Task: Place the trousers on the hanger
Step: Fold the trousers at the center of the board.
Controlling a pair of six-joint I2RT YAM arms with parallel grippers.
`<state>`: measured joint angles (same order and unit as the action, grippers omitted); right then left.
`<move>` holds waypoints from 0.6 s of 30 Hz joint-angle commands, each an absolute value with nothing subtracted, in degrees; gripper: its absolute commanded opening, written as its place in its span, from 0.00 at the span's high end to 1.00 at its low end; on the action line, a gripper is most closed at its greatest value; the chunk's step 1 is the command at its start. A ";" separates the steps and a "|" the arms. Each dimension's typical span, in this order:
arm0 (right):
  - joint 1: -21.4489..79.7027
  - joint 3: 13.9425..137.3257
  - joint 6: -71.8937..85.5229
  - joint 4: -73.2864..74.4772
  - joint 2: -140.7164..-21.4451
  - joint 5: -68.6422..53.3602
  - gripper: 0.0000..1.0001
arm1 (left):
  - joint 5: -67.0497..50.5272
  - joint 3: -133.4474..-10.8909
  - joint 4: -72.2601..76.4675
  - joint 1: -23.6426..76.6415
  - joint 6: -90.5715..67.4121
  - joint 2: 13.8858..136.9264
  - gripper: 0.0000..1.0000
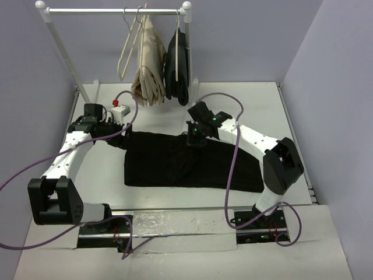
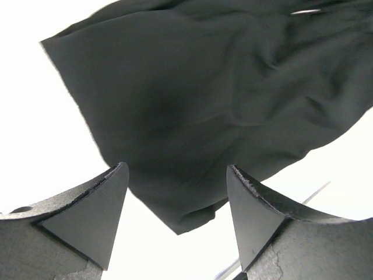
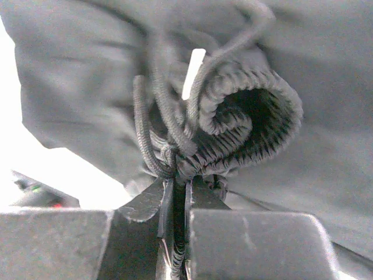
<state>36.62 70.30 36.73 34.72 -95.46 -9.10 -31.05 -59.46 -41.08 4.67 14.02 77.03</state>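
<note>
The black trousers [image 1: 186, 164] lie spread flat on the white table. My right gripper [image 1: 194, 140] is at their top edge, shut on the ribbed waistband and drawstring [image 3: 175, 163], which bunch into a roll just past the fingertips. My left gripper [image 1: 119, 135] is open at the trousers' upper left corner. In the left wrist view a limp corner of black fabric [image 2: 186, 216] lies between the two fingers without touching them. An empty white hanger [image 1: 125, 58] hangs on the rail at the back, left of the other garments.
A white rack [image 1: 116, 10] stands at the back with beige trousers [image 1: 148, 70] and a smaller black garment [image 1: 178, 67] on their own hangers. A small white camera with a red cable fitting is mounted on the left arm. Purple cables loop over both arms.
</note>
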 commanded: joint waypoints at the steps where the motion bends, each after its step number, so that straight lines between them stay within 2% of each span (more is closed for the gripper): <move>1: 40.51 83.38 32.52 42.17 -96.76 -5.80 1.00 | -31.03 -59.41 -41.39 0.18 13.71 75.67 0.23; 8: 48.51 106.06 33.04 48.95 -104.23 -13.26 1.00 | -28.04 -57.39 -41.92 -8.95 13.71 73.57 0.22; 11: 51.15 122.37 32.78 52.89 -109.41 -15.90 1.00 | -27.16 -57.39 -42.10 -11.15 13.97 73.13 0.22; 13: 51.68 128.81 33.48 53.70 -111.44 -17.83 1.00 | -26.37 -57.83 -42.45 -11.86 14.32 73.21 0.22; 18: 51.59 131.84 35.15 51.95 -108.55 -19.07 1.00 | -25.84 -59.50 -43.07 -12.48 15.03 73.56 0.22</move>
<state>52.10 128.09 33.91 51.72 -112.14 -16.84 -26.39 -57.28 -42.04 -11.97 14.17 74.56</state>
